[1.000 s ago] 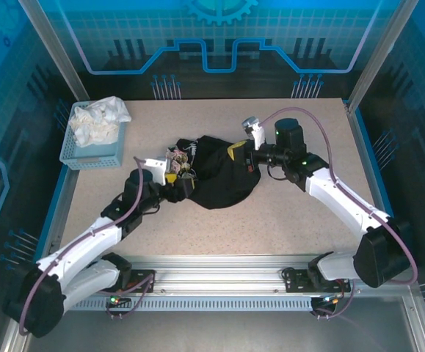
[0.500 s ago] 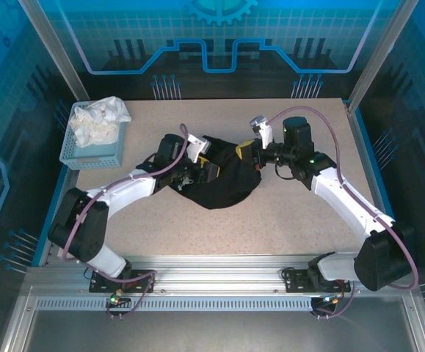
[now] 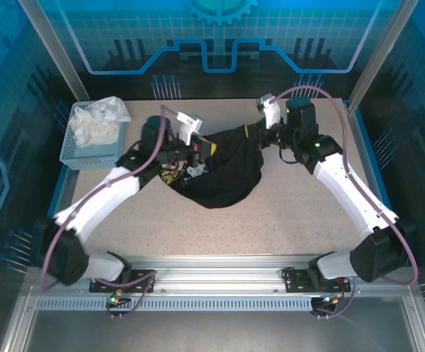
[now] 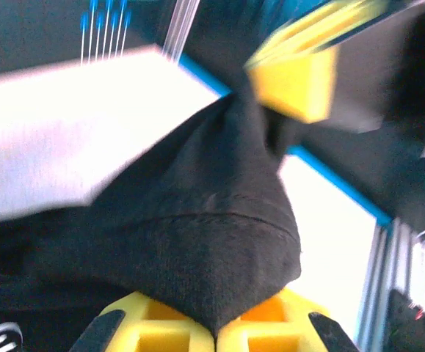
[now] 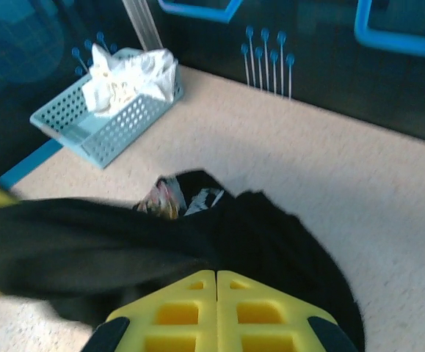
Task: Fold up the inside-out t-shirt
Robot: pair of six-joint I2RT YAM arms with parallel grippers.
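The inside-out t-shirt (image 3: 225, 176) is a black bunch in the middle of the table, its top edge pulled taut between both grippers. A bit of its colourful print (image 3: 174, 174) shows at its left side and in the right wrist view (image 5: 162, 196). My left gripper (image 3: 202, 149) is shut on a hemmed fold of the black fabric (image 4: 197, 235), the yellow fingers (image 4: 153, 330) meeting under it. My right gripper (image 3: 257, 136) is shut on the shirt's right end (image 5: 271, 235), with its fingers (image 5: 186, 308) pressed together.
A light blue perforated basket (image 3: 87, 152) with a crumpled white cloth (image 3: 99, 121) stands at the back left, also in the right wrist view (image 5: 98, 128). The table's raised blue rim (image 3: 359, 139) and frame posts border the speckled tabletop.
My left arm swung from the shirt's left side up to its back edge and shut on the fabric. My right gripper moved back and right, stretching the shirt between both.
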